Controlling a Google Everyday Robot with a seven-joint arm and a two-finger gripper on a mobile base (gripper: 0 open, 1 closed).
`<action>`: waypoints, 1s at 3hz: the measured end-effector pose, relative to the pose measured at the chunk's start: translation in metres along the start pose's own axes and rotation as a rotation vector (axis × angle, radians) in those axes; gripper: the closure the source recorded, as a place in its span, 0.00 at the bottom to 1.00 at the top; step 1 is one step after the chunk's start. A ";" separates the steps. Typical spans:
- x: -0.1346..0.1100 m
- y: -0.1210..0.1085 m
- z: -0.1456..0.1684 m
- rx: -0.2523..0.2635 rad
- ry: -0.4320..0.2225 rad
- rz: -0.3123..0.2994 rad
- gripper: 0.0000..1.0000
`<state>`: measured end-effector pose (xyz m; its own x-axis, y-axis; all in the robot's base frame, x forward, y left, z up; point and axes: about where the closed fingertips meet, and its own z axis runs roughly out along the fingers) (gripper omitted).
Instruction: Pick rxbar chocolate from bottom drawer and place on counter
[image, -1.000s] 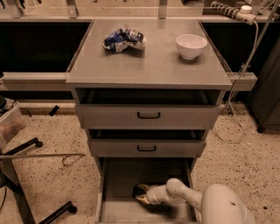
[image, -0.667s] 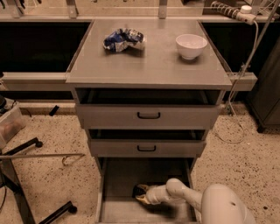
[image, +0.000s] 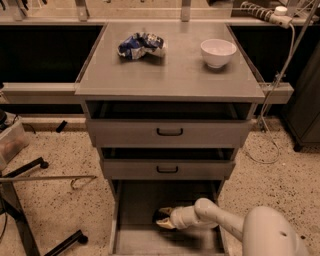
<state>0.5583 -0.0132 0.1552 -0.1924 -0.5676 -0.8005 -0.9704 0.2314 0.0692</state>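
Observation:
The bottom drawer (image: 135, 235) is pulled out at the foot of the cabinet, showing its grey floor. My gripper (image: 164, 218) reaches into it from the right on a white arm (image: 215, 217), low over the drawer floor. A small black rxbar chocolate (image: 161, 216) sits between the pale fingertips (image: 165, 225), and the gripper is shut on it. The arm hides part of the bar. The counter (image: 170, 70) is the broad grey top of the cabinet, well above the gripper.
On the counter lie a crumpled blue-and-white bag (image: 141, 45) at the back left and a white bowl (image: 218, 52) at the back right. Two closed drawers with black handles (image: 169, 132) sit above the open one. Black stand legs (image: 30, 210) and a cable (image: 270, 145) cross the speckled floor.

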 end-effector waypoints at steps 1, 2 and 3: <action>-0.057 -0.009 -0.049 -0.020 -0.028 -0.017 1.00; -0.114 -0.019 -0.089 -0.028 -0.026 -0.076 1.00; -0.112 -0.017 -0.087 -0.032 -0.025 -0.072 1.00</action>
<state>0.5837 -0.0222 0.2958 -0.1186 -0.5618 -0.8187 -0.9859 0.1647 0.0297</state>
